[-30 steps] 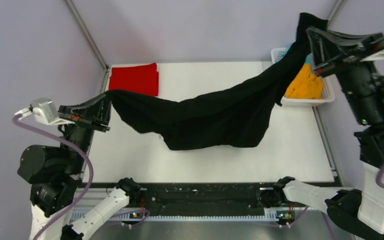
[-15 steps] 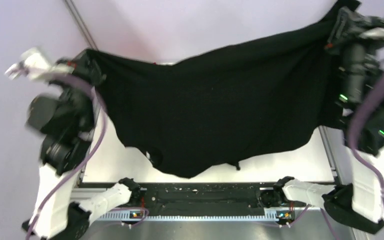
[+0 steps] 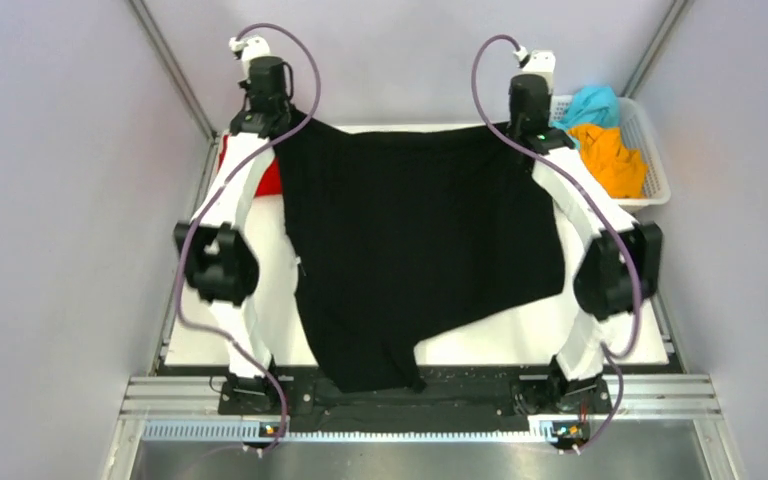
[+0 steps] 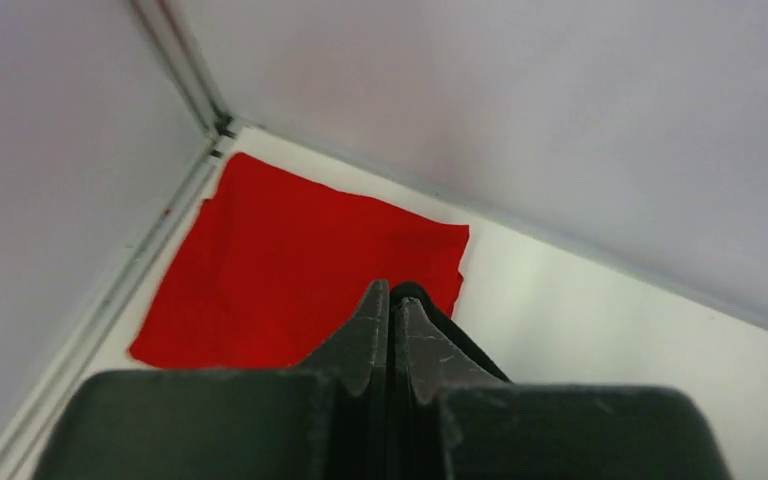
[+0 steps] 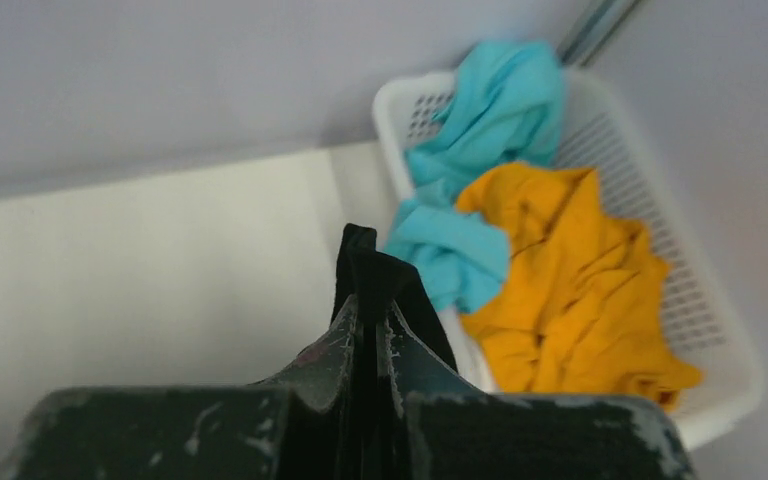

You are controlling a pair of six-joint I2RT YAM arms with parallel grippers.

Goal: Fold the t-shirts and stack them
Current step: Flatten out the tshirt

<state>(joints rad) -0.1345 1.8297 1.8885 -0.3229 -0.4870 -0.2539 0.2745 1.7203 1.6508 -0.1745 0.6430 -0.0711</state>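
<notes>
The black t-shirt [image 3: 415,240] is held stretched out above the white table, its far edge at the back and its near end hanging over the front edge. My left gripper [image 3: 282,128] is shut on its far left corner [image 4: 412,296], over the folded red t-shirt [image 4: 300,270]. My right gripper [image 3: 516,130] is shut on the far right corner [image 5: 365,255]. The orange t-shirt [image 5: 580,270] and the teal t-shirt [image 5: 480,130] lie crumpled in the basket.
The white mesh basket [image 3: 655,165] stands at the back right corner. The red t-shirt [image 3: 270,180] lies at the back left, partly under my left arm. Grey walls and metal frame posts close in the table on three sides.
Both arms swung from high at the sides out to the back of the table, carrying the black t-shirt from hanging in the air to being stretched out over the table, its far edge still held in the air.
</notes>
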